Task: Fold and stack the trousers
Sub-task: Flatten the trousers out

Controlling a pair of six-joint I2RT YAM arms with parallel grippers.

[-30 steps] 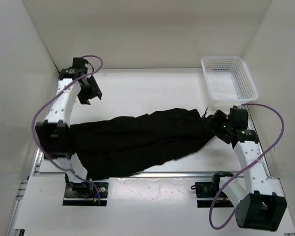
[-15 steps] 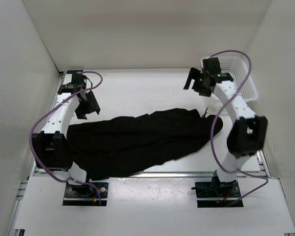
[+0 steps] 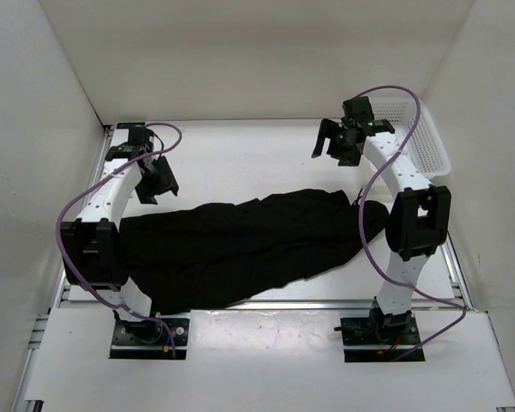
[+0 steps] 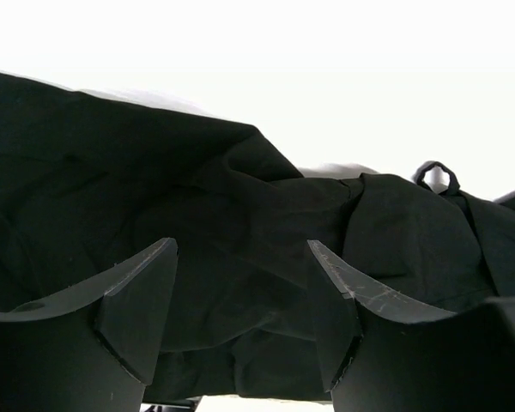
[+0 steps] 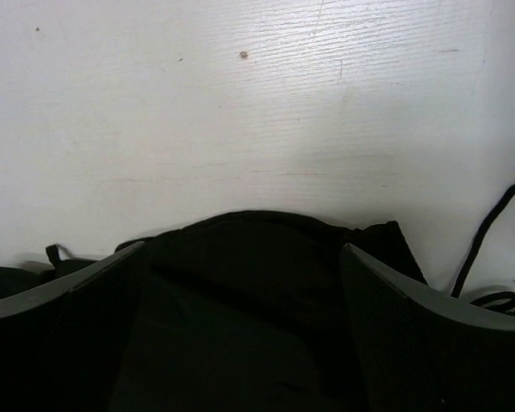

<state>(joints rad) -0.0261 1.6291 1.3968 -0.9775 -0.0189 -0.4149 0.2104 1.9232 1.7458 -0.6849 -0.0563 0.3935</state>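
Top external view, with the arm bases at 6 o'clock: the black trousers (image 3: pixel 249 249) lie loosely bunched on the white table (image 3: pixel 240 154), running from about 8 o'clock up to 3 o'clock, unfolded and held by neither arm. A white mesh basket (image 3: pixel 431 148) sits in the far corner at about 1 o'clock.

The right gripper (image 3: pixel 329 151) is raised over bare table near 1 o'clock, just beside the basket's near-left corner. A second ago it was only slightly lower at 3 o'clock, above the end of the trousers; half a second ago it had already swung over by the basket, and since then it has edged a little toward 12 o'clock. The cloth end it left has kept almost the same outline.

The left gripper (image 3: pixel 163 180) hangs at about 10 o'clock, above the far-left edge of the trousers, and has come down a little toward them over the second.

Left wrist view: the left gripper (image 4: pixel 240 251) has its two fingers spread apart with nothing between them; rumpled black fabric fills the space below, and a small cord loop (image 4: pixel 436 174) shows at 2 o'clock.

Right wrist view: the right gripper (image 5: pixel 240 253) is also spread wide and empty, looking down on scuffed white table and a dark hump of trouser fabric, with a thin drawstring (image 5: pixel 489 236) trailing at 4 o'clock.
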